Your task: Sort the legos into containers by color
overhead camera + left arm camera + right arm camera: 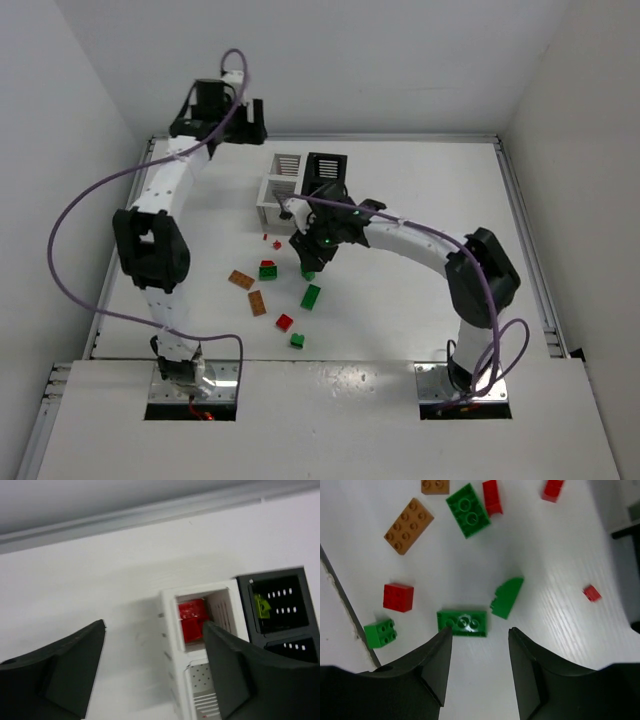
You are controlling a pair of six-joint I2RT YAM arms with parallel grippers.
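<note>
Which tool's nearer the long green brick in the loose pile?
Right. The right tool hovers right next to the long green brick, which lies just beyond its fingertips. The left tool is far off at the back left.

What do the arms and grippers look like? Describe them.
The left arm and right arm have white links and black joints. A purple cable loops along each. The left gripper and right gripper each have two dark, wedge-shaped fingers.
</note>
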